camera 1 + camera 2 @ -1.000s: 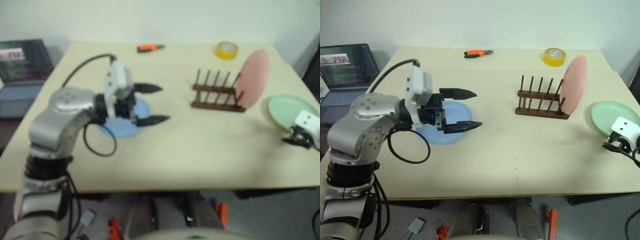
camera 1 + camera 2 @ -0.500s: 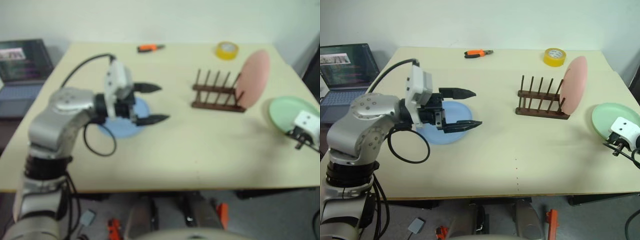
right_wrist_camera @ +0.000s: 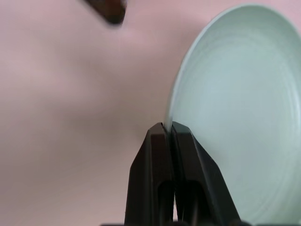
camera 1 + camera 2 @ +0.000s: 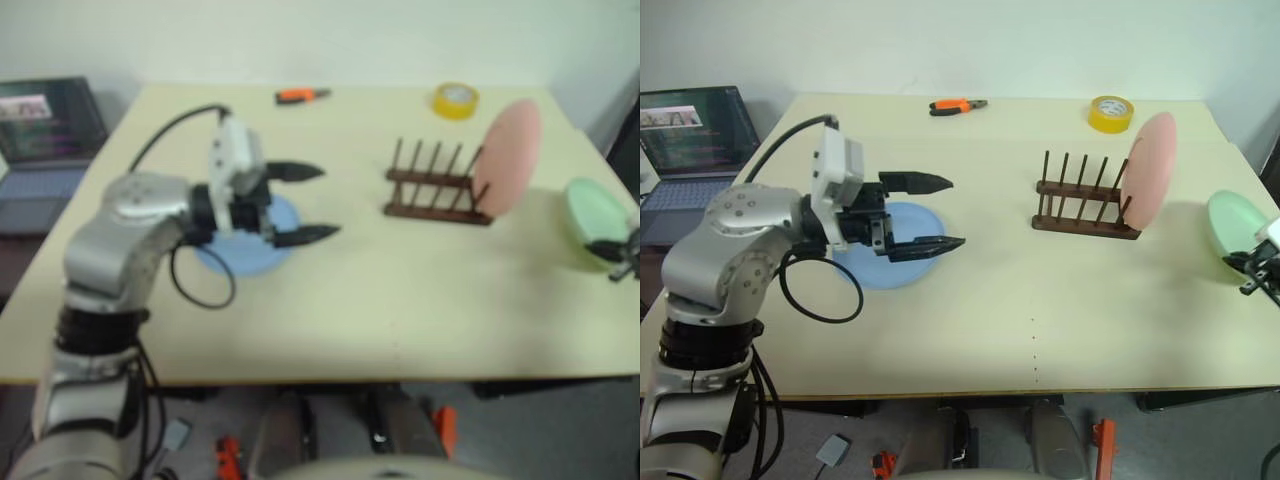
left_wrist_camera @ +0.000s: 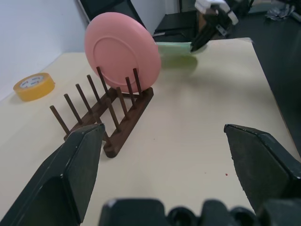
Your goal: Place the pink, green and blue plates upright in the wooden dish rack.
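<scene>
Mint-green plate [image 4: 1237,222], round and shallow, is seen tilted at right edge of frame, its rim pinched by the right gripper [image 3: 169,129]; left gripper [image 4: 940,213] is spread wide.

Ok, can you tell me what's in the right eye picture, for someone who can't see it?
The right gripper pinches the rim of a tilted green plate at the table's right edge. A pink plate stands upright at the end of a wooden dish rack, and the open left gripper hovers over a blue plate lying flat.

laptop screen [image 4: 690,120] text illegible, no readable labels
</scene>
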{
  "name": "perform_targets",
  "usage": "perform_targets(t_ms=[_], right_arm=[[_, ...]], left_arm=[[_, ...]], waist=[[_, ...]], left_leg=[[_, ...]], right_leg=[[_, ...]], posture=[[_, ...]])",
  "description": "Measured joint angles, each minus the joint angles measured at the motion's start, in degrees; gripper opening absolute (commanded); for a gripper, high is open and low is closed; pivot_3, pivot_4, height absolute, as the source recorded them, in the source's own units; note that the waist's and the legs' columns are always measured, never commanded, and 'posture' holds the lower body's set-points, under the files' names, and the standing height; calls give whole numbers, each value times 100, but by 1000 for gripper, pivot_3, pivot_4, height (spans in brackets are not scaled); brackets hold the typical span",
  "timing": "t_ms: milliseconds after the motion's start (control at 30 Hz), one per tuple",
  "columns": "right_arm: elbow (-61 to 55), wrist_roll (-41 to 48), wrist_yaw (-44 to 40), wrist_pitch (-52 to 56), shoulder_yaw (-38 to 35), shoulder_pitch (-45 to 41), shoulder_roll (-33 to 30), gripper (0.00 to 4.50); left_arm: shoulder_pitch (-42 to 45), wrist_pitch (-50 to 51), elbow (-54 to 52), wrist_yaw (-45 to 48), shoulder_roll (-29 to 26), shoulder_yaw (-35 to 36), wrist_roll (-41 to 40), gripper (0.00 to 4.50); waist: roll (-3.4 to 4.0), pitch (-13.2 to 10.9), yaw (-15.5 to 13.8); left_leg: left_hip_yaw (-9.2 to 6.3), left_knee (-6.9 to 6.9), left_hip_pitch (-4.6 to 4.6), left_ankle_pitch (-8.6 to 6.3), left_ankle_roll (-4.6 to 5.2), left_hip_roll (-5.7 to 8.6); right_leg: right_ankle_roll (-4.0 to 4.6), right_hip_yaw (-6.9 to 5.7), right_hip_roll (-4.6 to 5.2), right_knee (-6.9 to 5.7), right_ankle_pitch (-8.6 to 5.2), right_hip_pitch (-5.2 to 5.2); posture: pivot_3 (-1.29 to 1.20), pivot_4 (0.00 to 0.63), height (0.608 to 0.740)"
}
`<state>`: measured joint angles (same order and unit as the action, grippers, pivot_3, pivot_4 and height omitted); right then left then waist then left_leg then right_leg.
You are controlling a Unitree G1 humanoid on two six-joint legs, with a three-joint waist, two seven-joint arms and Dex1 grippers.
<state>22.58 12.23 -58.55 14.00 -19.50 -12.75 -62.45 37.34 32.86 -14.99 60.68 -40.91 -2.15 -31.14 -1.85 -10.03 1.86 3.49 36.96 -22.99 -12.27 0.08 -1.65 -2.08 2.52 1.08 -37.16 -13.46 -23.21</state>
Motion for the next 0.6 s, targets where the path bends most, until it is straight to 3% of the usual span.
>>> perform_targets(t_ms=[333,600], right_arm=[[-1263,522,354,964,-892,14,-75,56],[-2305,1156,541,1459,-1006,-1032,-205,56]], left_arm=[[166,-221,285,152,127,-87,115,4500],[176,-261,377,241,140,-90,176,4500]], waist=[[1,-1,5],[2,-3,-6]], left_leg=[[6,0,-1,0,1,2],[-2,-5,-6,-1,1,-2]], right_leg=[[11,6,1,6,-6,-2],[16,-3,0,12,-9,-5]], posture=[[0,150,740],[0,150,740]])
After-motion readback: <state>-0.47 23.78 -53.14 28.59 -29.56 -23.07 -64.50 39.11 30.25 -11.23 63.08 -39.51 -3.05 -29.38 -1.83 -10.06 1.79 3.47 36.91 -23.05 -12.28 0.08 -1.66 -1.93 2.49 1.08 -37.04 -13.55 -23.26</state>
